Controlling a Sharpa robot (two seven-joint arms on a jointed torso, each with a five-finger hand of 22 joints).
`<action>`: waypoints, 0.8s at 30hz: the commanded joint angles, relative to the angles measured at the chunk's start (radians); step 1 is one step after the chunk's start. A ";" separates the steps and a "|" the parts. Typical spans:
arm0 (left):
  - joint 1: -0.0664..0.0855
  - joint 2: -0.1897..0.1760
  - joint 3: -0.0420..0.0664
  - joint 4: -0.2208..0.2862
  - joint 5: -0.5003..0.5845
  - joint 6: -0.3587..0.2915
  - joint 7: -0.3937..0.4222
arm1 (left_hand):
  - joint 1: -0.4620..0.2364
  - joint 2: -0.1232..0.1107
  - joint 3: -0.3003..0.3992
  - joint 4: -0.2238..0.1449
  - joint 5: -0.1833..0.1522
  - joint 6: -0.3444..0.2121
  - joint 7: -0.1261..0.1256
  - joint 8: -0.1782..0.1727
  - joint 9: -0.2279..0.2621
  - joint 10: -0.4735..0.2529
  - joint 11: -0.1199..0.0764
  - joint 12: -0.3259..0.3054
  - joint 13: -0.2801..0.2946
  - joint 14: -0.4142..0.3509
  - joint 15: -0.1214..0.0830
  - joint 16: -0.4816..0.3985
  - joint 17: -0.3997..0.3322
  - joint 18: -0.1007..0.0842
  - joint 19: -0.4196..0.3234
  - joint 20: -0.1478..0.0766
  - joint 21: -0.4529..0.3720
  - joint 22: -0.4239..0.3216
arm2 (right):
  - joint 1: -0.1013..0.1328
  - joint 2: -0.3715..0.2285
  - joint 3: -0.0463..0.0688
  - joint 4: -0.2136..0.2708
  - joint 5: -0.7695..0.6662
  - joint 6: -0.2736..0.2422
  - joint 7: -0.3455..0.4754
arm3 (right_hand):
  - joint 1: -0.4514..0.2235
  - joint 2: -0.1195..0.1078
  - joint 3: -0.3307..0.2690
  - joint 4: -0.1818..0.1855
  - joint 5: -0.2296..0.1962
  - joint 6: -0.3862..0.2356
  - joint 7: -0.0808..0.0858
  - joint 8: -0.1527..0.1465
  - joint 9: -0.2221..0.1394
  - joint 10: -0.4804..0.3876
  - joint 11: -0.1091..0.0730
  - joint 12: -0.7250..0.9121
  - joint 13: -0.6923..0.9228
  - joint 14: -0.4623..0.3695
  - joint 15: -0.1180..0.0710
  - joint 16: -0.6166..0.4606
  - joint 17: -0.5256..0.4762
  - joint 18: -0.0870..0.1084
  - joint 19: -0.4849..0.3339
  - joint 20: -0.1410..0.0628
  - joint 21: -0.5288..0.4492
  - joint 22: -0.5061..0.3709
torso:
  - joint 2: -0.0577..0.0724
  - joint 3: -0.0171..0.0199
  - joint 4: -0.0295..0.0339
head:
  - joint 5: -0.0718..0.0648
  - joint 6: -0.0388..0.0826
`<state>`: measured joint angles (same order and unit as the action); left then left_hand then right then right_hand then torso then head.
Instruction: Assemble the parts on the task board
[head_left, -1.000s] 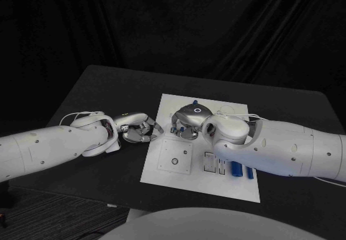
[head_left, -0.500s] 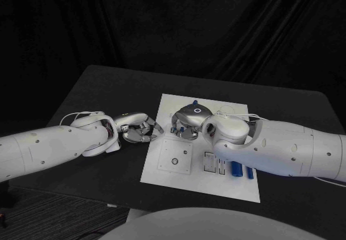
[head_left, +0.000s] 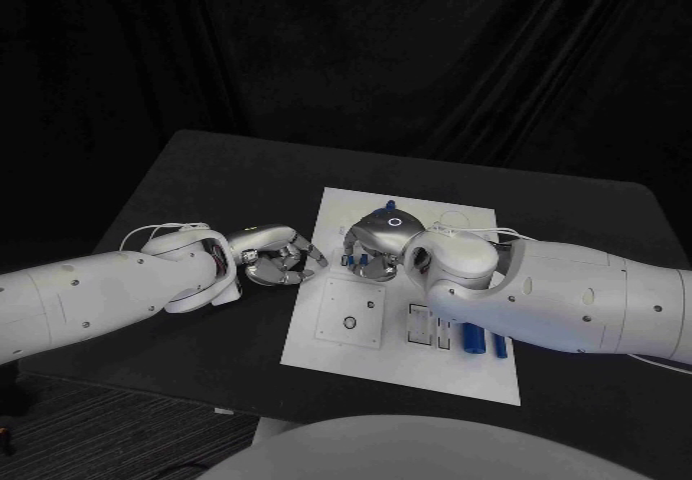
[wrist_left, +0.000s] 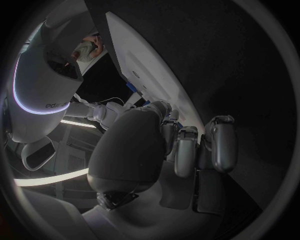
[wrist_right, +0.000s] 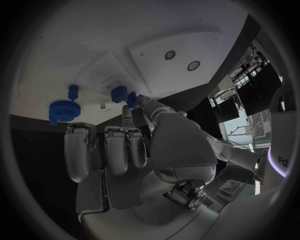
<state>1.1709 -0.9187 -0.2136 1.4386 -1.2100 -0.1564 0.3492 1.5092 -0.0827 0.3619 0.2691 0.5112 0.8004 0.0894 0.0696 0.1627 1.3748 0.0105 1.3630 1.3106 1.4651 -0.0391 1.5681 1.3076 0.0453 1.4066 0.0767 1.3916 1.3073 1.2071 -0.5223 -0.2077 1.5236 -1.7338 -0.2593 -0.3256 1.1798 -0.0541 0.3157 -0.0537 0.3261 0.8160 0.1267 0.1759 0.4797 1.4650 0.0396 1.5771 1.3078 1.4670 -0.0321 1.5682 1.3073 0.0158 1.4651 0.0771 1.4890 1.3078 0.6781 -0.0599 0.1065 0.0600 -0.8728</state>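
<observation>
The white task board (head_left: 333, 338) lies in the middle of the black table. My right hand (head_left: 378, 243) is low over its upper middle, fingers curled. In the right wrist view its thumb and a fingertip pinch a small blue block (wrist_right: 120, 93) standing on the board. A blue gear (wrist_right: 61, 110) and a small blue peg (wrist_right: 73, 91) stand close by. My left hand (head_left: 278, 257) hovers just off the board's left edge with its fingers (wrist_left: 219, 145) curled, holding nothing.
Two blue cylinders (head_left: 476, 340) lie near the board's lower right, beside some slots (head_left: 423, 325). A raised square plate (wrist_right: 178, 55) with two holes sits in front of the right hand. Bare table (head_left: 216, 190) stretches out left of the board.
</observation>
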 joint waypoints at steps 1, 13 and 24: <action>-0.002 0.002 0.000 0.000 -0.005 0.015 0.005 | 0.004 -0.004 0.007 -0.001 -0.003 0.007 0.002 0.004 -0.002 -0.006 0.001 -0.004 0.101 0.106 0.007 0.003 0.263 0.005 -0.009 0.000 -0.004 0.195 | -0.002 0.000 0.001 0.001 -0.003 0.007 -0.012 | -0.008 -0.002 -0.010 0.000 -0.024 -0.010 0.002 -0.016 -0.015 0.106 0.005 -0.006 0.263 0.104 0.009 0.003 0.264 0.006 0.062 0.008 -0.003 0.234 | 0.000 0.0001 0.0001 | 0.000 0.000; -0.002 0.003 0.000 -0.001 -0.005 0.021 0.000 | 0.004 -0.004 0.007 -0.001 -0.003 0.007 0.002 0.004 -0.002 -0.006 0.001 -0.004 0.101 0.106 0.007 0.003 0.263 0.005 -0.009 0.000 -0.004 0.195 | -0.002 -0.001 0.001 0.001 -0.003 0.005 -0.014 | -0.003 -0.002 -0.022 0.003 -0.053 -0.034 0.004 -0.046 -0.047 0.106 0.000 -0.006 0.263 0.104 0.005 0.003 0.264 0.007 0.062 0.006 -0.004 0.233 | 0.000 0.0002 0.0001 | 0.001 0.000; -0.002 -0.001 0.000 0.003 -0.005 -0.015 0.008 | -0.044 -0.002 -0.009 0.018 -0.082 0.012 0.006 0.002 -0.011 0.001 0.006 0.003 0.106 0.106 0.014 0.003 0.263 0.004 -0.006 0.007 -0.001 0.196 | -0.001 -0.025 0.001 0.024 -0.003 -0.052 0.001 | -0.026 -0.014 -0.079 0.039 -0.169 -0.092 0.004 -0.096 -0.115 0.106 -0.007 -0.006 0.263 0.104 -0.001 0.003 0.264 0.007 0.061 -0.001 -0.005 0.233 | 0.000 0.0003 0.0002 | 0.002 0.000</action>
<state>1.1709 -0.9189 -0.2136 1.4379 -1.2101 -0.1529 0.3430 1.4723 -0.0855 0.3572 0.2848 0.4363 0.8055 0.0945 0.0696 0.1522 1.3748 0.0105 1.3628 1.3062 1.4651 -0.0318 1.5681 1.3075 0.0454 1.4030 0.0803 1.3917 1.3080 1.2070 -0.5406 -0.2077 1.5385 -1.7337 -0.2640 -0.3245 1.1624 -0.0711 0.2415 -0.0155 0.1644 0.7293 0.1307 0.0843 0.3670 1.4650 0.0395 1.5771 1.3078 1.4670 -0.0321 1.5682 1.3073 0.0158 1.4651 0.0771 1.4890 1.3075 0.6780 -0.0598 0.1067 0.0612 -0.8728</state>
